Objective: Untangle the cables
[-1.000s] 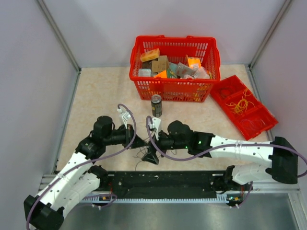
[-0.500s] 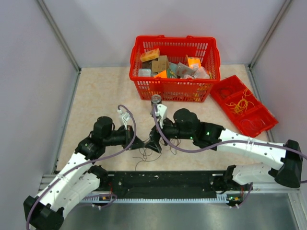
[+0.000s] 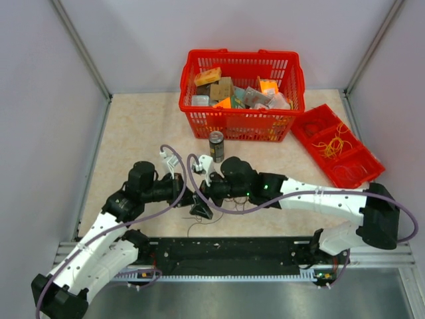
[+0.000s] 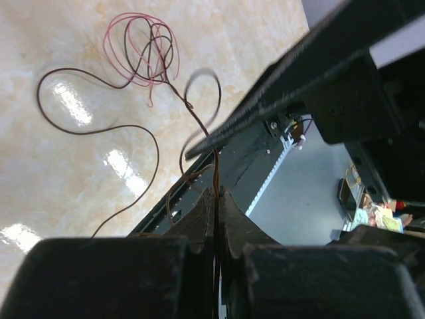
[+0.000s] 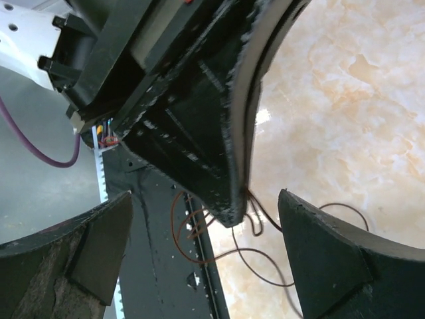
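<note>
Top external view has both arms reaching inward over the pale marbled worktop, meeting just in front of the black rail at the near edge. The left gripper points toward the right one, and the right gripper sits right against it, slightly nearer the rail. The cables lie as a small dark scribble on the worktop under and beside the two tips. Behind them stands a dark can, upright, and behind that a red basket full of small packets. A red tray lies off to the right, well apart, with a clump of yellow strands in one compartment. From the left wrist, the left gripper has its jaws pressed together on a thin brown strand of the cables. That strand runs up and away from the tips into a curl, then into a knot of pinkish-red and dark loops resting on the worktop, with one long dark wire sweeping round to the left. From the right wrist, the right gripper has its jaws spread wide and holds nothing. The left gripper's black body hangs between them, and brown cables trail from its tip onto the worktop and across the rail's edge.
</note>
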`<state>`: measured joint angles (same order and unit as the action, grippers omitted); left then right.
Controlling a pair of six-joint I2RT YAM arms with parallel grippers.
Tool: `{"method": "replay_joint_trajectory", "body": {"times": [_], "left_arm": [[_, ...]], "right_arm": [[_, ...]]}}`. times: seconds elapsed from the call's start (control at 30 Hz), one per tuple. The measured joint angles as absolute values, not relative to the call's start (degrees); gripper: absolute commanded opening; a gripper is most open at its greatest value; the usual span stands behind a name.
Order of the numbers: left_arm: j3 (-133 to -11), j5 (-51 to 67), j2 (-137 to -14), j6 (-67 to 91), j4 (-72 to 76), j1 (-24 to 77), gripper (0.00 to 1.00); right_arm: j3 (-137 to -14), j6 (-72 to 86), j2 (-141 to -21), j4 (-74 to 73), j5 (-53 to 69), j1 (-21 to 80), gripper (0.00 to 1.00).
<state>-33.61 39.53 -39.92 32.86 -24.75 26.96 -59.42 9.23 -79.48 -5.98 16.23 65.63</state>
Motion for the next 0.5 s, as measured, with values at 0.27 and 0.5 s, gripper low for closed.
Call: {"method": "replay_joint_trajectory", "body": {"times": [0.27,0.5], "left_arm": [[-33.65,38.06,-39.48,36.62,-23.4,26.96,0.0],[-33.65,38.09,-37.82,39.35,-22.65,26.96,0.0]], "right_arm": [[-54.24,11.07,-79.48,-0.95,6.83,70.67,0.71],[-52.49,12.53,-79.35,1.15,-2.09,73.45,0.44]]}}
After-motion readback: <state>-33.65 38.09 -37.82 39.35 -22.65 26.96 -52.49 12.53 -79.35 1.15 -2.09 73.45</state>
